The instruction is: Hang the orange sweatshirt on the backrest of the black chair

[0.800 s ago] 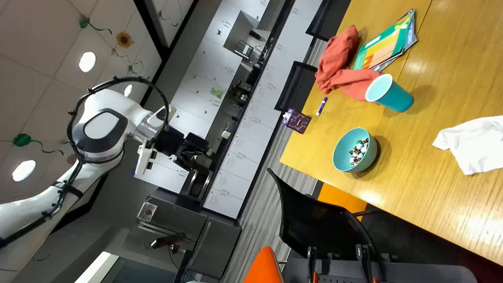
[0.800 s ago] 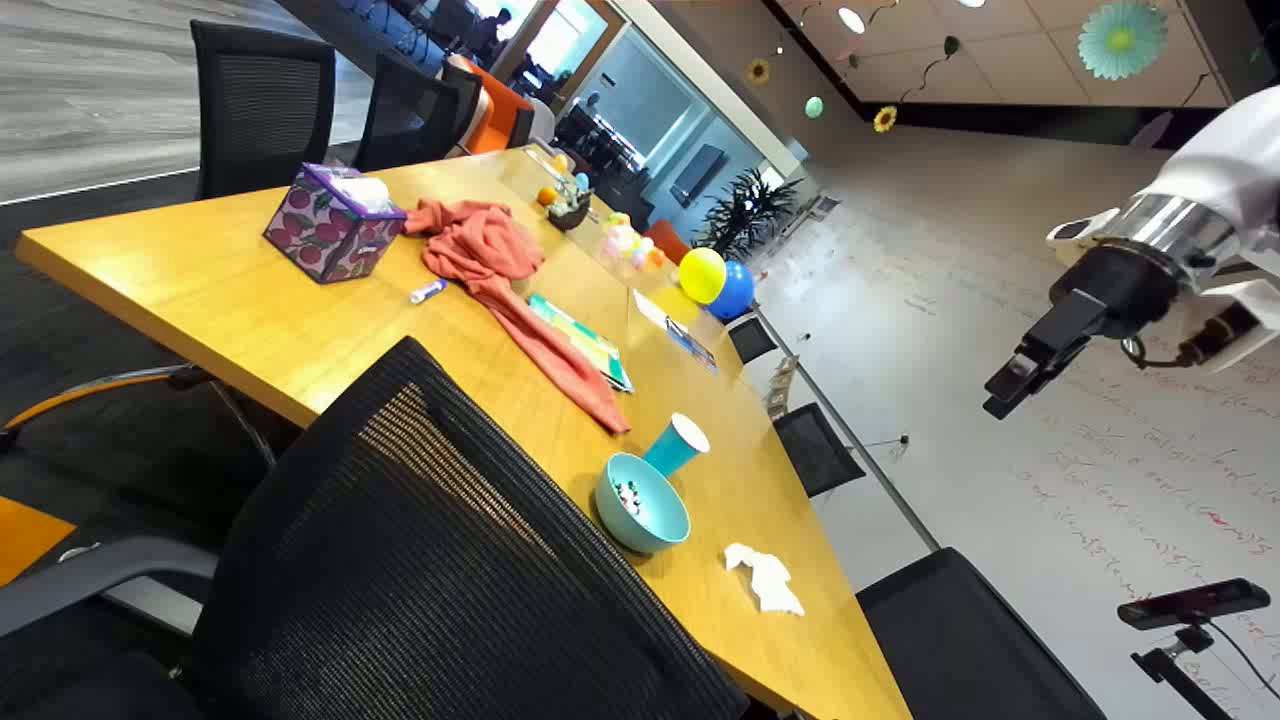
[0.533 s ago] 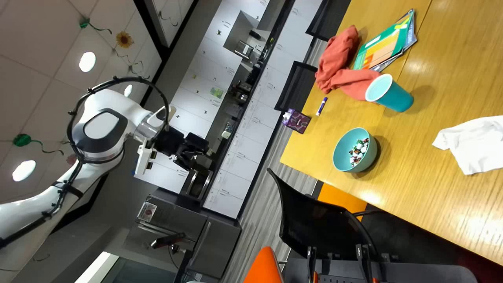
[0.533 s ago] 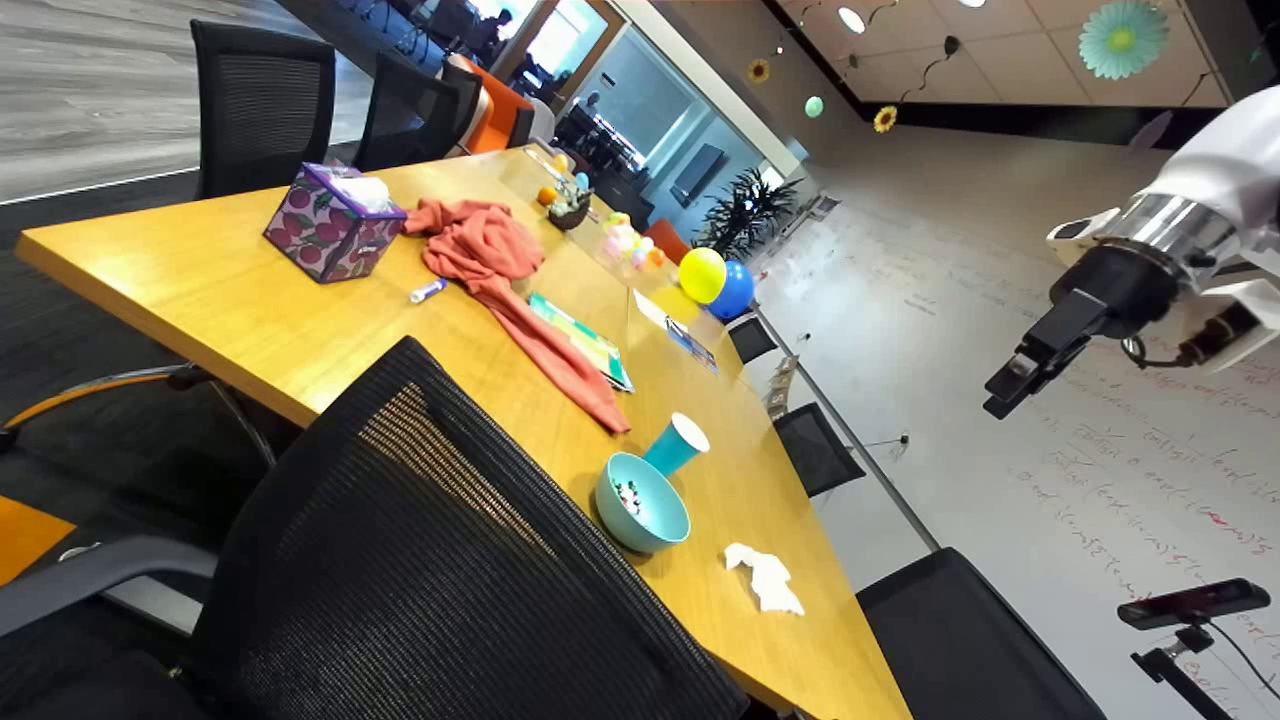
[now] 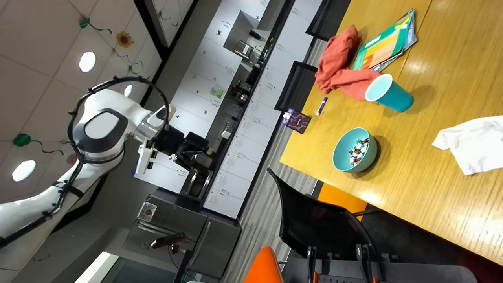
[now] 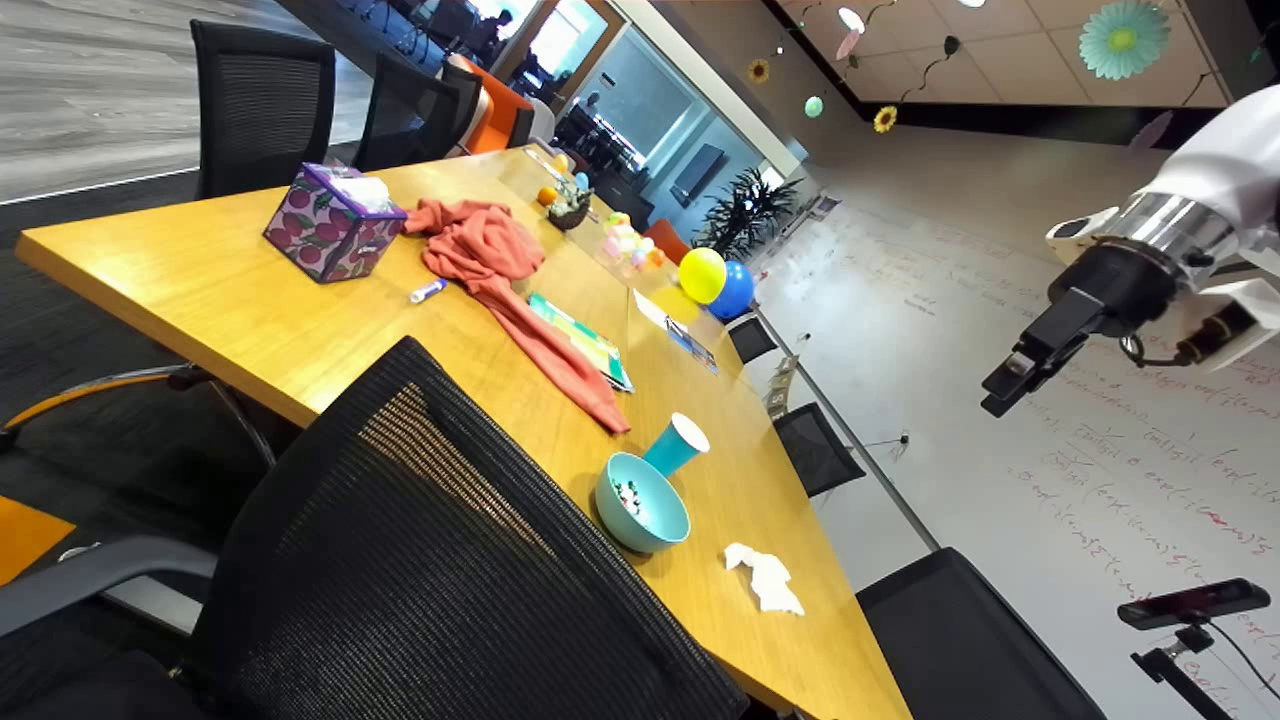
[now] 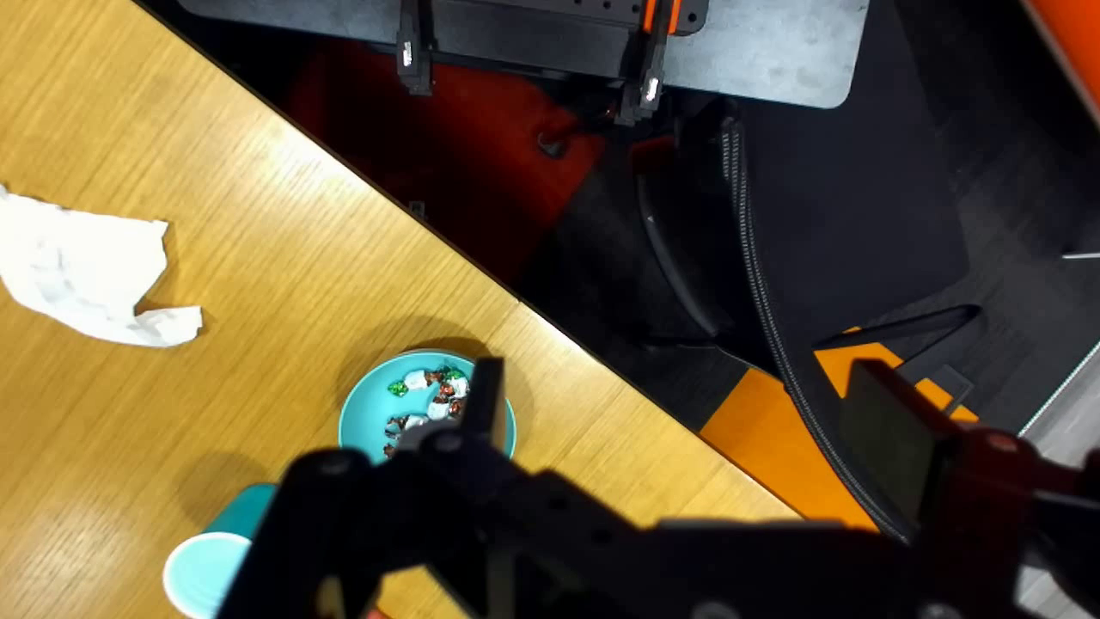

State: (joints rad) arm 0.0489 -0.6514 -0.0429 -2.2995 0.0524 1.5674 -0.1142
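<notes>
The orange-red sweatshirt (image 5: 334, 59) lies crumpled on the wooden table in both exterior views (image 6: 485, 245), with a sleeve stretched out toward the cup. A black chair (image 5: 314, 220) with a mesh backrest stands at the table's edge. A black chair backrest also fills the foreground in an exterior view (image 6: 420, 560). In the wrist view a curved black chair edge (image 7: 756, 275) runs below the jaws. My gripper (image 5: 202, 160) is high in the air, away from the sweatshirt and above table level (image 6: 1005, 388). In the wrist view its fingers (image 7: 687, 421) are wide apart with nothing between them.
On the table (image 5: 432, 204) stand a teal bowl (image 5: 342, 151) of candies, a blue cup (image 5: 395, 98), a tissue box (image 6: 330, 225) and a marker (image 5: 321, 106). A white cloth (image 5: 475, 143) and booklets (image 5: 385, 43) lie there too. More black chairs (image 6: 262, 105) stand along the far side.
</notes>
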